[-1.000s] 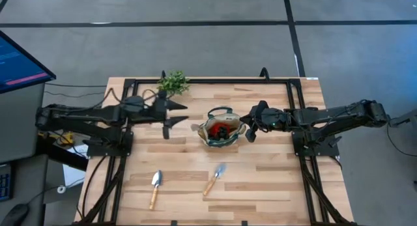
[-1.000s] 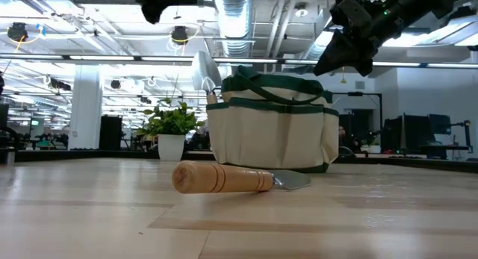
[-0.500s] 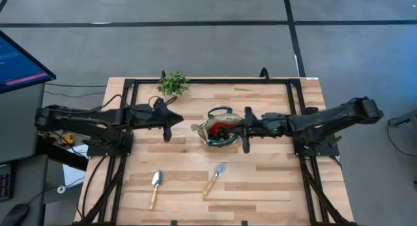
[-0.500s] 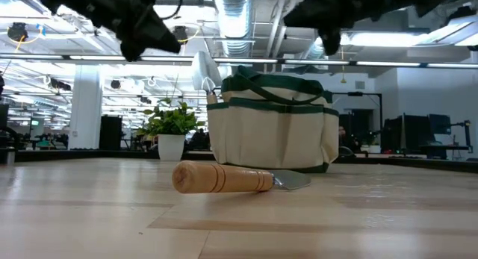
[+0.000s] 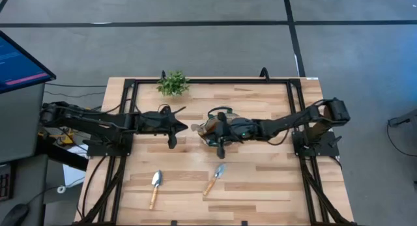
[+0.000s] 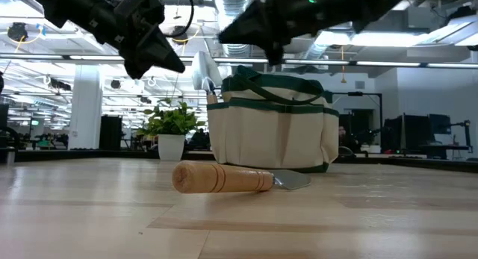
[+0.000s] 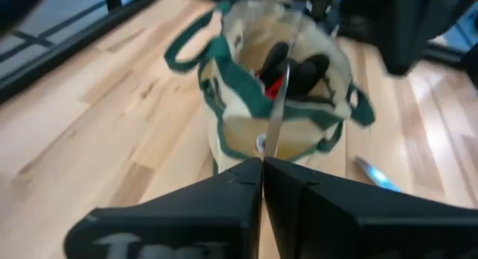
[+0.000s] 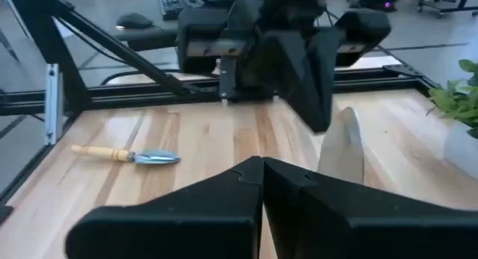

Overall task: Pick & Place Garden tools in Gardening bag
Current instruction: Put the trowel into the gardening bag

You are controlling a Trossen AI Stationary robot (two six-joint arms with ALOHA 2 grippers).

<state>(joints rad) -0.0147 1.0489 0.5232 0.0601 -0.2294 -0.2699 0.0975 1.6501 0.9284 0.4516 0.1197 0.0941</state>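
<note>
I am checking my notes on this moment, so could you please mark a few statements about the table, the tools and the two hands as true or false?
1. Two wooden-handled trowels lie on the table outside the gardening bag. True.
2. The left hand is wide open. False: its fingers are shut, empty, beside the bag.
3. The right hand is over the bag. True: it reaches across the bag's near edge, shut.
4. The potted plant stands inside the bag. False: it stands apart, at the table's far edge.
5. The bag is empty. False: red-and-black tools lie inside.
</note>
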